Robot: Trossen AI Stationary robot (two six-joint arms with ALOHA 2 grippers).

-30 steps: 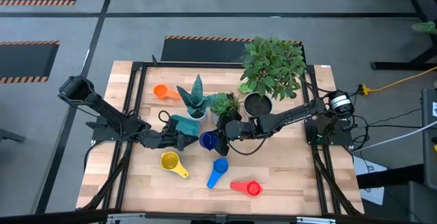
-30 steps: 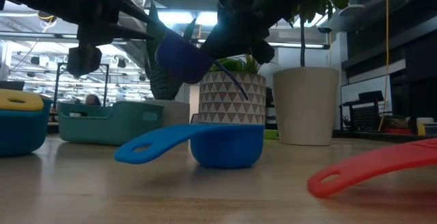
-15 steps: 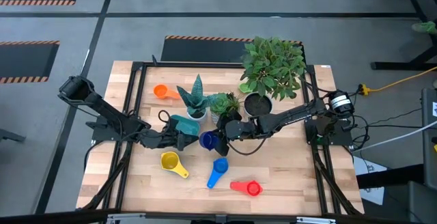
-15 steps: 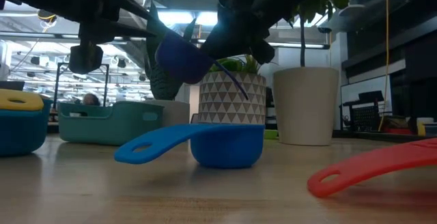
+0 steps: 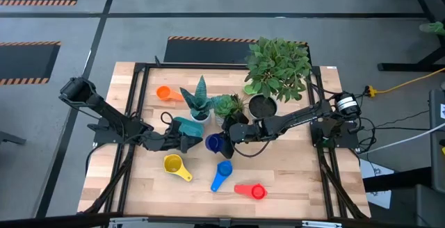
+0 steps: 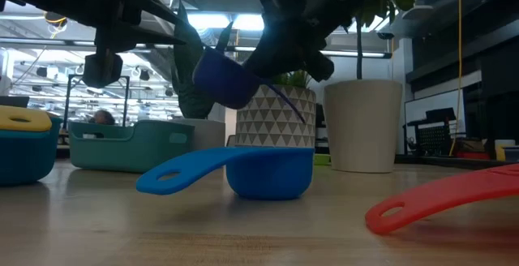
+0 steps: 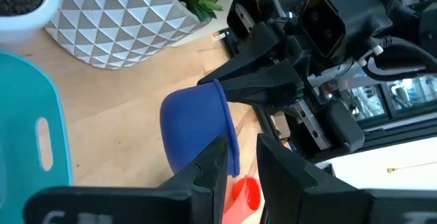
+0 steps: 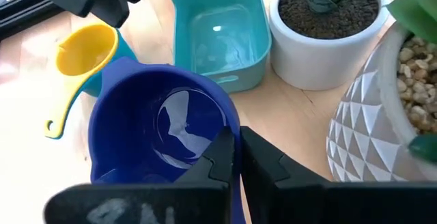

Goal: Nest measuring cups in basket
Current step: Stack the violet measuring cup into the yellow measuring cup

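My right gripper (image 5: 225,142) is shut on a navy measuring cup (image 5: 213,142), held above the table just right of the teal basket (image 5: 186,126). My left gripper (image 5: 196,143) hovers by the basket's near right corner, its fingers a narrow gap apart and pointing at the navy cup (image 7: 196,132). I cannot tell whether it touches the cup. A yellow cup (image 5: 174,164) sits nested in a light blue one. A blue cup (image 5: 222,171) and a red cup (image 5: 252,190) lie on the near part of the table, and an orange cup (image 5: 164,93) lies at the far left. My right gripper pinches the navy cup's side wall at the rim (image 8: 231,136), one finger (image 8: 213,161) inside the bowl and one outside. The fingers come slanting down from the table's right. The cup (image 6: 229,79) is lifted clear of the table and tilted.
Behind the basket stand a white pot with a spiky plant (image 5: 200,113), a patterned pot (image 5: 227,110) and a whitish pot with a big leafy plant (image 5: 263,106). Bare wood (image 5: 292,179) lies at the near right.
My right gripper has carried the navy cup a little down and toward the table's right, away from my left gripper. The cup stays lifted clear and tilted.
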